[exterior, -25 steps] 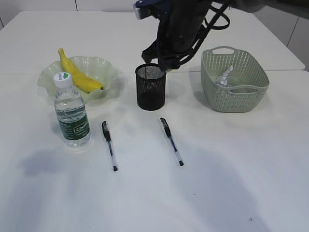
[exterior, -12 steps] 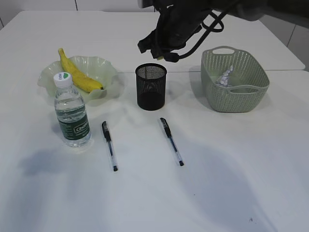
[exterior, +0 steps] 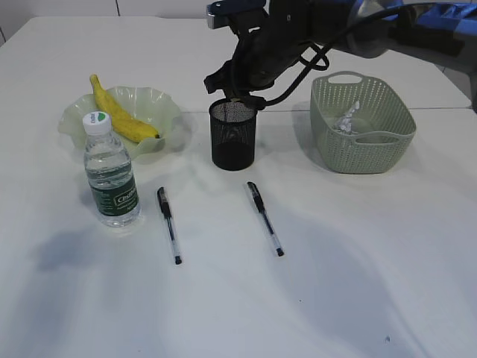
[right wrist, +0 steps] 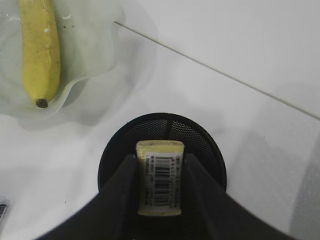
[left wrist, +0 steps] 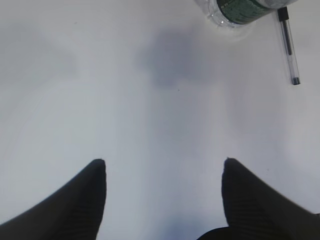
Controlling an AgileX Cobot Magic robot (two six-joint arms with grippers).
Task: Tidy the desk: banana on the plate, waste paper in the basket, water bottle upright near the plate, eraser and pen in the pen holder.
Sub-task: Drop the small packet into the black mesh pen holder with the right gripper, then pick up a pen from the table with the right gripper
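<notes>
My right gripper (right wrist: 159, 172) is shut on a pale yellow eraser (right wrist: 159, 177) with a barcode label and holds it right above the mouth of the black mesh pen holder (right wrist: 200, 145) (exterior: 233, 134). In the exterior view the right gripper (exterior: 237, 95) hangs just over the holder's rim. The banana (exterior: 119, 112) lies on the pale green plate (exterior: 168, 104). A water bottle (exterior: 110, 170) stands upright in front of the plate. Two pens (exterior: 168, 224) (exterior: 265, 218) lie on the table. Crumpled paper (exterior: 348, 118) sits in the grey-green basket (exterior: 373, 153). My left gripper (left wrist: 164, 165) is open over bare table.
A table seam runs behind the pen holder. The left wrist view catches the bottle's base (left wrist: 240, 10) and one pen's tip (left wrist: 290, 50) at its top right edge.
The right arm has swung a little to the left and lowered, bringing the eraser over the pen holder's mouth. The left gripper and the table objects have not moved.
</notes>
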